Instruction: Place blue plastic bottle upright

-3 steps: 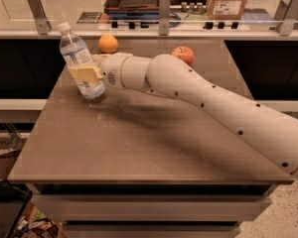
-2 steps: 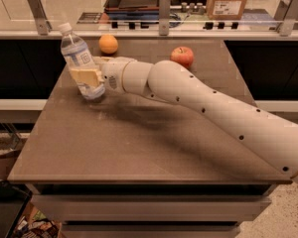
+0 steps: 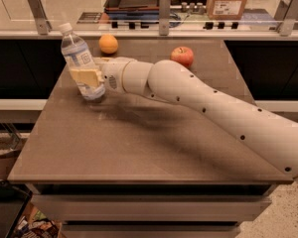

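The blue plastic bottle [image 3: 78, 58] is clear and ribbed, with a white cap and a white-blue label. It stands nearly upright, leaning a little to the left, with its base on the brown table [image 3: 139, 138] near the far left. My gripper [image 3: 87, 77] reaches in from the right on a long white arm and is shut on the bottle's lower half; one tan finger [image 3: 85, 76] lies across the front of the bottle.
An orange [image 3: 108, 43] sits at the table's far edge just behind the gripper. A red apple [image 3: 182, 56] sits further right at the back. A glass-railed counter [image 3: 164, 24] runs behind the table.
The bottle and gripper stay at about the same spot. The arm's forearm has lowered and shifted slightly, so the apple behind it shows more fully.
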### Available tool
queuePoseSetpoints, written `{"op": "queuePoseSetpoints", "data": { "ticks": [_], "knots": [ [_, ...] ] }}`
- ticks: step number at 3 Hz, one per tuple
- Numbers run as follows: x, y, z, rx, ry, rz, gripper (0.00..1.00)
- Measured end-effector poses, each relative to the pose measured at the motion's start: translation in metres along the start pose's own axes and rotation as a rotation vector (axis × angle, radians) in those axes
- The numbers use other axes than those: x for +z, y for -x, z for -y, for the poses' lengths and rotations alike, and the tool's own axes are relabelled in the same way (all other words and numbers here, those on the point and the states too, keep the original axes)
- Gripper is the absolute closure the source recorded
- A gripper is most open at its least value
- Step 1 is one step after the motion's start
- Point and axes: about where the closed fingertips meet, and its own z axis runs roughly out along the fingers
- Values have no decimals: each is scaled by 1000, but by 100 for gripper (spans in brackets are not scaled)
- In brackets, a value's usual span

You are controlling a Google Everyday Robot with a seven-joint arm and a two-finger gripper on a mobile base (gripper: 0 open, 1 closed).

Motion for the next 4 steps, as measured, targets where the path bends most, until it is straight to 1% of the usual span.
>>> {"op": "queuePoseSetpoints", "data": {
  "ticks": [4],
  "knots": [
    [-4,-2,-2,3,-9,3,100]
  ]
}}
